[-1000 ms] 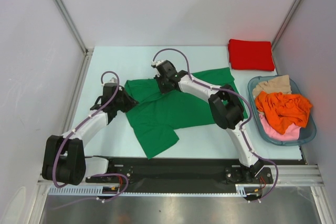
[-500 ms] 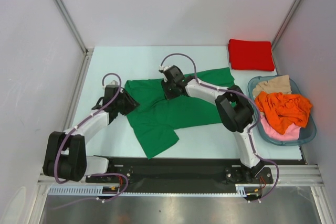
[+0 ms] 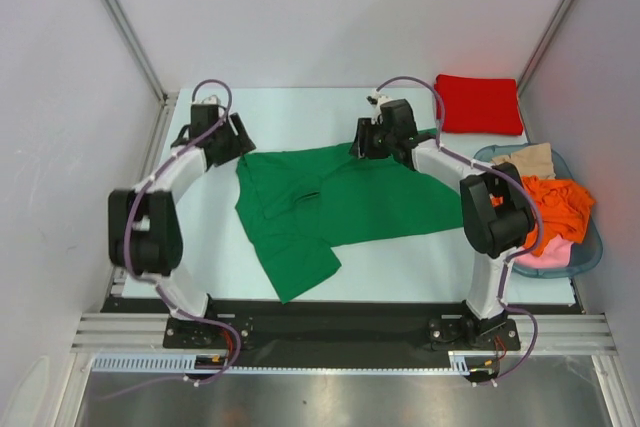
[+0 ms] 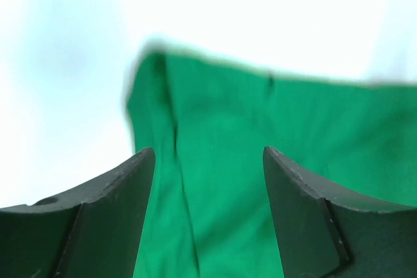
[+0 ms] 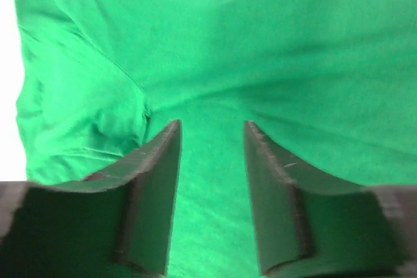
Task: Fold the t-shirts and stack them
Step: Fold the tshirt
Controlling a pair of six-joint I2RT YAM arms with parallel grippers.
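My left hand point(image 3: 228, 139) hangs with its fingers point(image 4: 98, 219) spread wide and nothing between them. The green shirt point(image 3: 330, 202) starts just ahead of my fingertips, its corner almost under them. My right hand point(image 3: 366, 140) is about half parted and also empty. It is poised over the shirt's far edge, and green cloth fills the space beneath and beyond its fingers point(image 5: 153, 193). So I hold nothing, and the green shirt lies loose on the bench point(image 3: 290, 112) between my two hands, running from there back toward my bases. It looks spread out more than folded. The body stretches off under my right arm, a flap on my left hand's side is turned over on itself, and one part trails toward the near edge. I judge its folding as barely begun. Off to the right of my right hand and a little farther out sits the red shirt point(image 3: 478, 104), a tidy folded square, which I take as the start of the stack. Right of that hand and closer to me is the basket point(image 3: 598, 243), with orange point(image 3: 538, 209), pink point(image 3: 545, 252) and beige point(image 3: 520, 160) garments heaped in it, unfolded. By my count one shirt is done, one is in hand and three are waiting, so I am well short of halfway.
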